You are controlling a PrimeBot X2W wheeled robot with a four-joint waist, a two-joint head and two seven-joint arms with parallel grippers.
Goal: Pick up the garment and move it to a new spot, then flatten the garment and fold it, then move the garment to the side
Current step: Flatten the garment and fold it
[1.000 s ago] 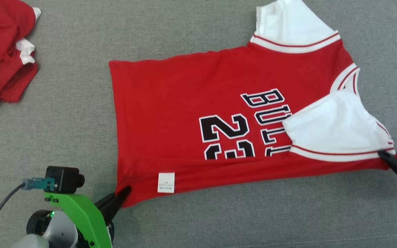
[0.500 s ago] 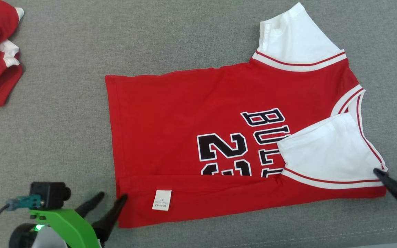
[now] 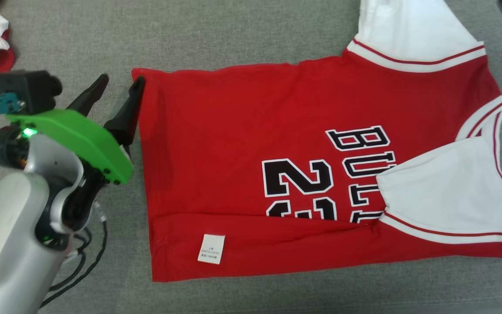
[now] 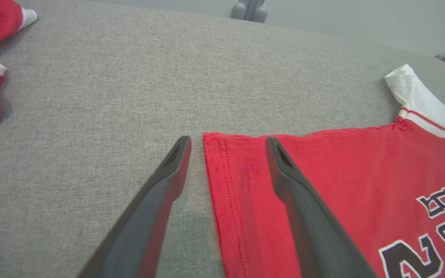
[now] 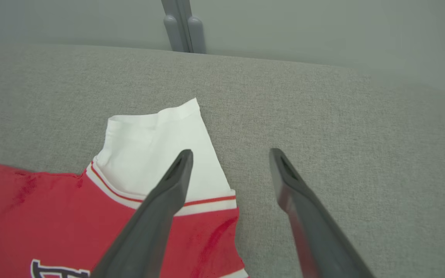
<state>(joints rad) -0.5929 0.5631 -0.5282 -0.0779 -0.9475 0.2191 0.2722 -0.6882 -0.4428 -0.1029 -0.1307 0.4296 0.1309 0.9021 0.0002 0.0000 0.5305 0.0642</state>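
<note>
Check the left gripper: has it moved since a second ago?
Yes. Against the jersey, the left gripper went from its near hem corner to the far one.

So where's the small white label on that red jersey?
Head view: the small white label sits on the red jersey's folded near edge, toward the robot's left, below-left of the black number.

The garment (image 3: 233,152) lies on the fabric surface (image 3: 233,35), left gripper (image 3: 121,80) at its far-left corner
</note>
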